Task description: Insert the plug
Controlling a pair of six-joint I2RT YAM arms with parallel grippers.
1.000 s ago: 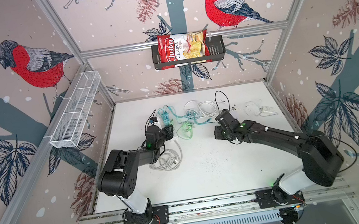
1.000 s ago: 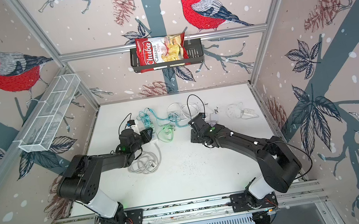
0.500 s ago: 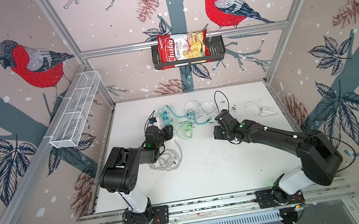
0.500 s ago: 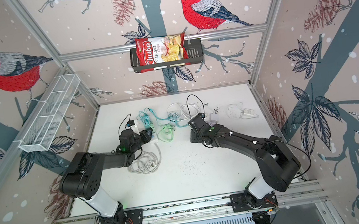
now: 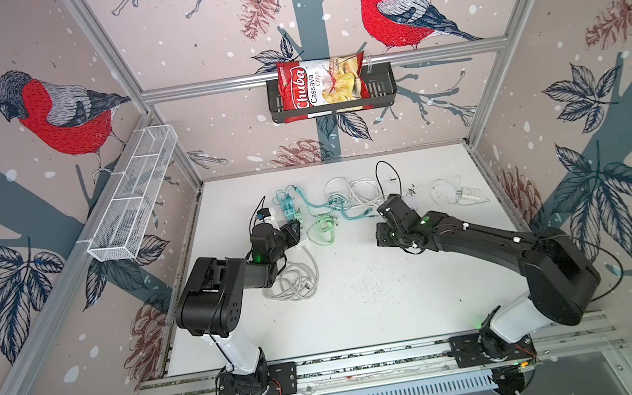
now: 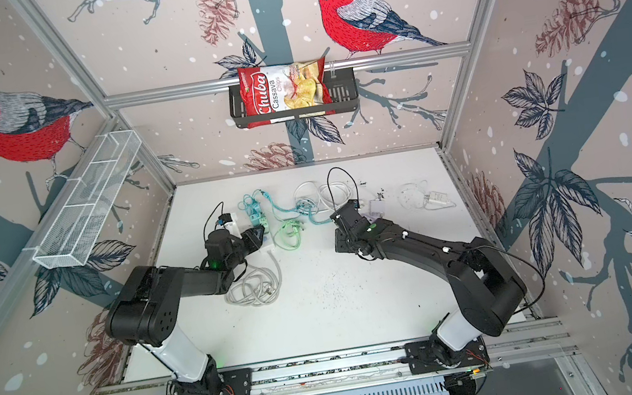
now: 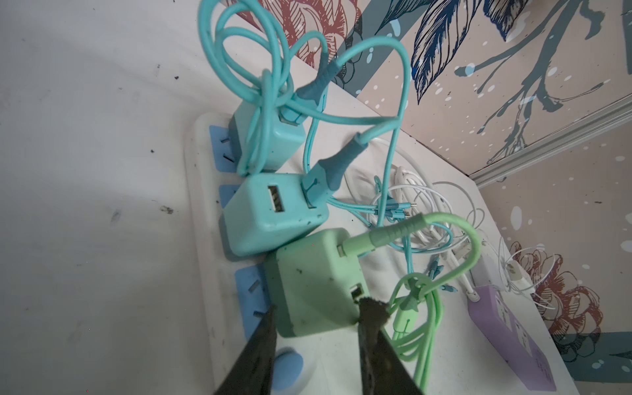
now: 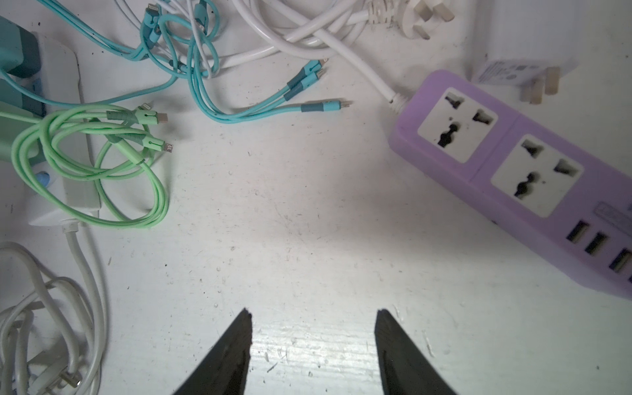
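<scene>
3 chargers stand in a row on the white power strip [image 7: 208, 260] at the left of the table [image 5: 363, 305]: 2 teal chargers [image 7: 270, 219] and, nearest the strip's round blue button [image 7: 289, 364], the green charger [image 7: 314, 284]. The left gripper [image 7: 319, 313] grasps the green charger, with 1 dark finger against each of its opposite sides. The charger sits over the last blue socket panel, slightly tilted, and the left wrist view does not show whether its prongs are fully seated. A green cable [image 8: 102, 164] leaves the charger's face and lies bundled on the table just beside the strip, while teal cables [image 8: 212, 102] trail from the other 2 chargers toward the middle. The right gripper [image 8: 313, 318] hangs released and empty over a bare patch of table, with its jaws spread. It is well apart from the green charger and near a purple power strip [image 8: 509, 126] that has 2 vacant sockets. A coil of white cable [image 5: 292, 281] lies under the left arm. On the back wall a bag of chips [image 5: 322, 86] rests in a black basket [image 5: 379, 91].
</scene>
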